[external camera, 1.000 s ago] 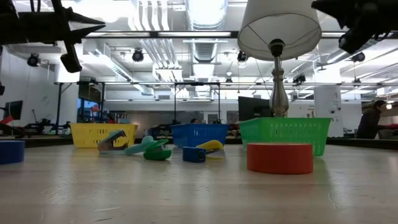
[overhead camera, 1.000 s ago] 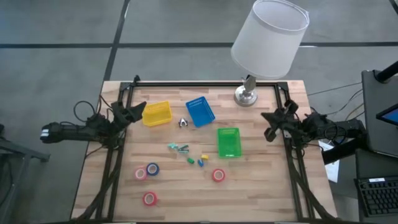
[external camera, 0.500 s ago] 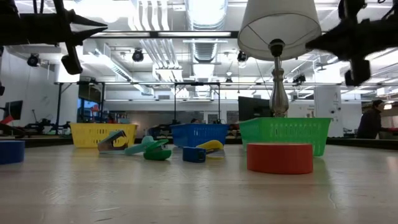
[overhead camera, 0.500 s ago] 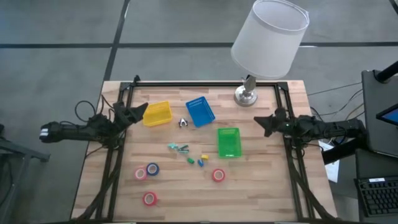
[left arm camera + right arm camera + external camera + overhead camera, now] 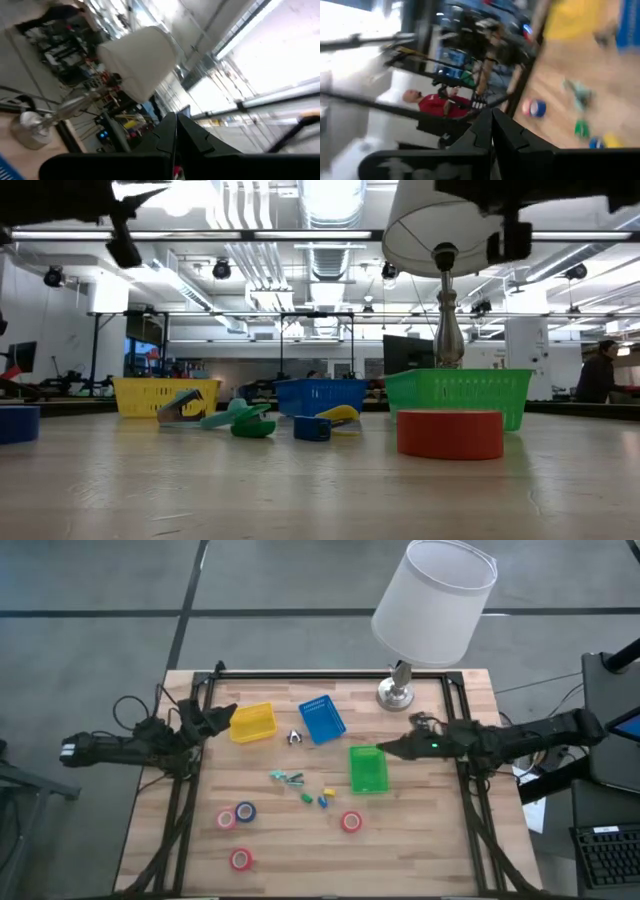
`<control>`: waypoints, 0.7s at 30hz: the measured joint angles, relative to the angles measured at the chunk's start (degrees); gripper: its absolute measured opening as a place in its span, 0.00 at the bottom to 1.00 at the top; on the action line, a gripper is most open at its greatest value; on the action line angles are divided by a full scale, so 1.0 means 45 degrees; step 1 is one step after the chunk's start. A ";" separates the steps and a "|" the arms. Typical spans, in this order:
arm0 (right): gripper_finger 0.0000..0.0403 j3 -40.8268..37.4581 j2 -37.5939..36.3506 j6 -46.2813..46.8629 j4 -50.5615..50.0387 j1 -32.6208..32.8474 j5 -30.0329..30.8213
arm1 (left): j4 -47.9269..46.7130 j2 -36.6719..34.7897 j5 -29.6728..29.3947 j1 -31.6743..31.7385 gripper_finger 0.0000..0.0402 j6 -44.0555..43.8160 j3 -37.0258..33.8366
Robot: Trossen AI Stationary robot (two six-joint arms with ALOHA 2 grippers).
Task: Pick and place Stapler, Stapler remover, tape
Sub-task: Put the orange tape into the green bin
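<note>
Left gripper (image 5: 228, 712), fingers pressed together on nothing, hangs above the left edge of the wooden table (image 5: 430, 840), its tip just beside the yellow basket (image 5: 252, 723). That basket sits in the far left part of the table. Nearer the front on that side lie three of the tape rolls: a pink roll (image 5: 227, 818) touching a blue roll (image 5: 245, 811), and a red roll (image 5: 241, 859) closer to the front edge, apart from the pair.

Between the yellow basket and the blue basket (image 5: 322, 720) rests the staple remover (image 5: 295, 737), a small metal claw, clear of both. In front of it, around the table's middle, a teal stapler (image 5: 287, 778) lies flat, with a green stapler (image 5: 307, 797), a blue one and a yellow one (image 5: 326, 799) just beyond it toward the front right. In the low view these four sit in a loose cluster, none inside a basket.

A fourth tape roll, red (image 5: 351, 821), lies in front of the green basket (image 5: 367, 769), near it but not touching. All three baskets look empty from above.

A lamp (image 5: 432, 602) with a white shade stands at the far edge, right of the blue basket.

Right gripper (image 5: 383, 750), also closed and holding nothing, reaches in from the right side and hovers over the far right corner of the green basket.
</note>
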 joint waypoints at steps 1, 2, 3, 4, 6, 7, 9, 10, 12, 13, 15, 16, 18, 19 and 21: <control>0.02 0.0390 0.0499 -0.0034 -0.0088 -0.0037 0.0037 | -0.0001 0.0194 0.0190 0.0000 0.05 0.0071 0.0217; 0.02 0.0780 0.1026 -0.0039 -0.0222 -0.0093 0.0026 | -0.0009 0.0378 0.0309 0.0000 0.05 0.0038 0.0403; 0.02 0.1138 0.1545 0.0012 -0.0347 -0.0134 -0.0172 | -0.0017 0.0579 0.0367 0.0000 0.05 -0.0111 0.0585; 0.02 0.1499 0.2023 -0.0024 -0.0490 -0.0168 -0.0480 | -0.0008 0.0743 0.0372 0.0000 0.05 -0.0178 0.0759; 0.02 0.2151 0.2791 0.0176 -0.1001 -0.0237 -0.1314 | -0.0024 0.0992 0.0372 0.0000 0.05 -0.0146 0.1024; 0.02 0.2497 0.3086 0.0141 -0.0997 -0.0230 -0.1795 | -0.0020 0.1079 0.0440 0.0000 0.05 -0.0125 0.1143; 0.02 0.3196 0.3611 -0.0595 -0.0552 -0.0226 -0.2954 | -0.0017 0.1163 0.0713 0.0000 0.05 -0.0166 0.1290; 0.02 0.3524 0.3847 -0.0903 -0.0556 -0.0222 -0.3516 | -0.0007 0.1201 0.0814 0.0000 0.05 -0.0190 0.1351; 0.02 0.4461 0.4437 -0.1932 -0.0749 -0.0126 -0.4477 | -0.0006 0.1248 0.1021 0.0000 0.05 -0.0183 0.1394; 0.02 0.5012 0.4701 -0.2363 -0.1321 0.0004 -0.4754 | -0.0012 0.1274 0.1033 0.0000 0.05 -0.0181 0.1394; 0.02 0.6306 0.5217 -0.3417 -0.2943 0.0104 -0.5129 | -0.0024 0.1291 0.1026 0.0000 0.05 -0.0322 0.1384; 0.02 0.6974 0.5471 -0.3951 -0.3904 0.0153 -0.5349 | -0.0024 0.1296 0.1028 0.0000 0.05 -0.0431 0.1379; 0.02 0.8179 0.6141 -0.4787 -0.6152 0.0181 -0.5601 | -0.0015 0.1353 0.1023 0.0000 0.05 -0.0531 0.1365; 0.02 0.8725 0.6486 -0.5309 -0.7139 0.0176 -0.5691 | -0.0017 0.1366 0.1028 0.0000 0.05 -0.0603 0.1365; 0.04 0.9659 0.7243 -0.6194 -0.8840 0.0238 -0.5849 | -0.0048 0.1455 0.1028 -0.0005 0.05 -0.0843 0.1365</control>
